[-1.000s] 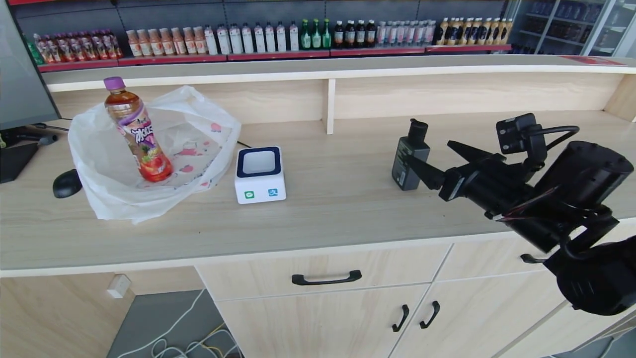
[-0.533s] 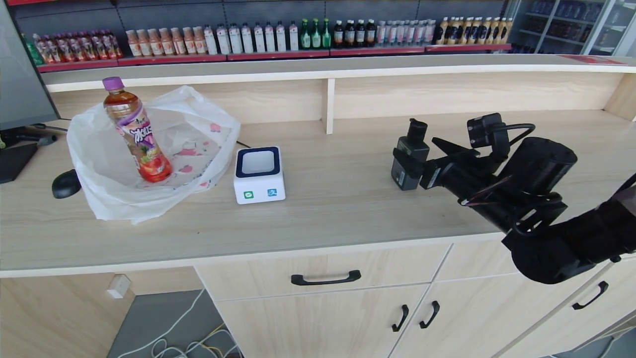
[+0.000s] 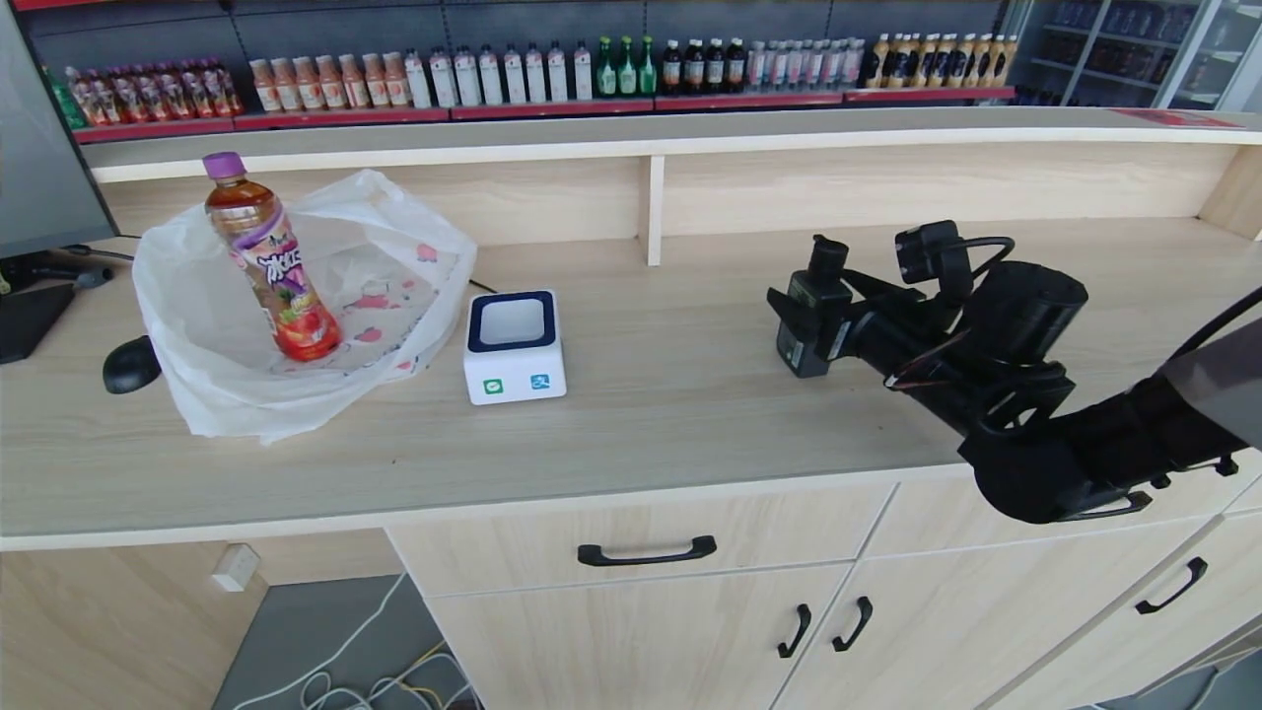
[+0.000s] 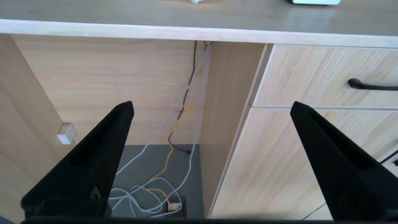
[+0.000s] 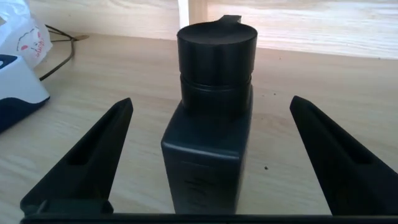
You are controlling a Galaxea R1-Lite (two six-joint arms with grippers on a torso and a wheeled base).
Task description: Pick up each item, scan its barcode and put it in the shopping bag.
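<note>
Black bottle (image 3: 801, 347), white bag (image 3: 187, 335) with pink prints, white navy-topped scanner (image 3: 516, 370).

The pale wood counter (image 3: 670, 424) carries a white plastic shopping bag (image 3: 207, 394) near its left end, slumped open. A black mouse (image 3: 132, 364) lies just beside the bag, toward the left edge. A white scanner (image 3: 516, 345) sits just right of the bag, near the middle. A dark bottle (image 3: 801, 355) stands upright toward the right end, well apart from the scanner.
</note>
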